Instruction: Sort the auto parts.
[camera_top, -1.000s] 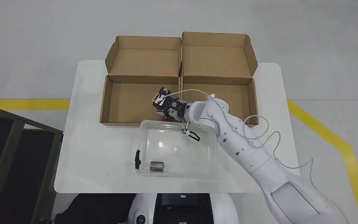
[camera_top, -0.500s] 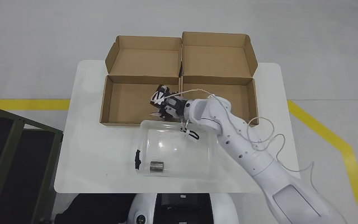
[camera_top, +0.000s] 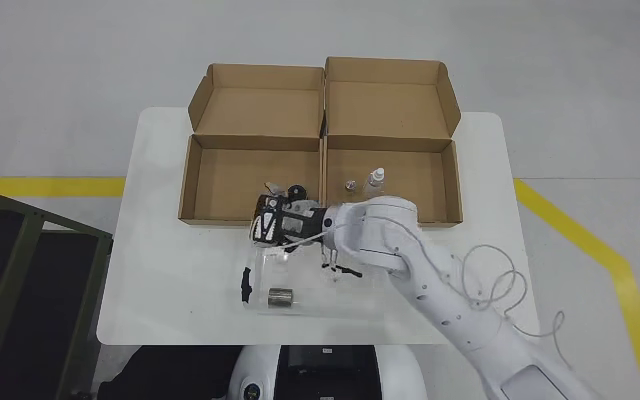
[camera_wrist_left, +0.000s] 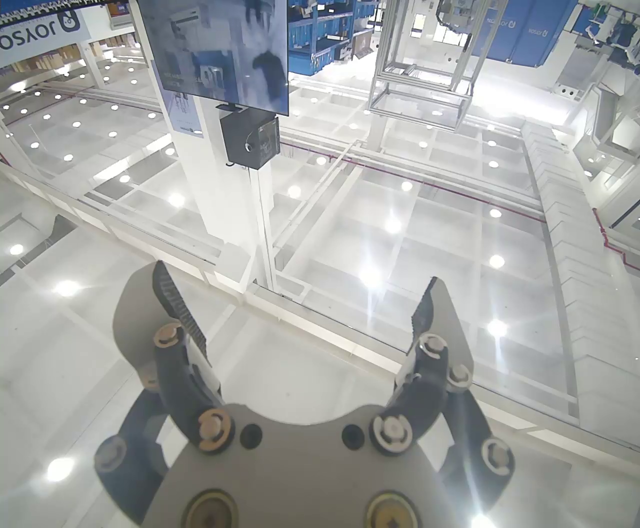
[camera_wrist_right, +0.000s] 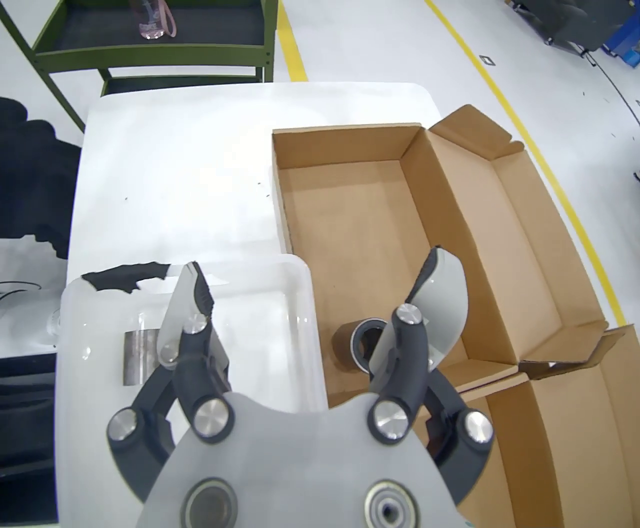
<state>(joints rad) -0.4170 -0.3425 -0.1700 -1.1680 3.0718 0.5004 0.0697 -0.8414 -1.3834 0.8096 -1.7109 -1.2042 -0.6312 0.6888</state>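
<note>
The dark ring-shaped part (camera_wrist_right: 356, 347) now lies loose on the floor of the cardboard box (camera_top: 225, 185) at the left of the top view, in that box's lower right corner, close to the wall it shares with the neighbouring box (camera_top: 420, 190). A second ago the part was high over that spot in the right gripper (camera_top: 262, 226); since then it has been let go, and the gripper has pulled back toward the lower left of the frame. That looks like one part sorted, with the arm free for the next. The gripper now hangs over the near wall of the box and the far rim of the clear plastic bin (camera_top: 370, 300), its fingers spread apart with nothing between them. In the bin a short metal cylinder (camera_top: 281, 296) and a black piece (camera_top: 245, 284) by the left rim wait, so the cylinder is probably the next pick. Two small parts (camera_top: 350, 184) lie in the neighbouring box. The right arm stretches in from the lower right of the top view, elbow bent, wrist turned toward the left. The left gripper (camera_wrist_left: 296, 275) points up at the ceiling, fingers wide apart and empty.
</note>
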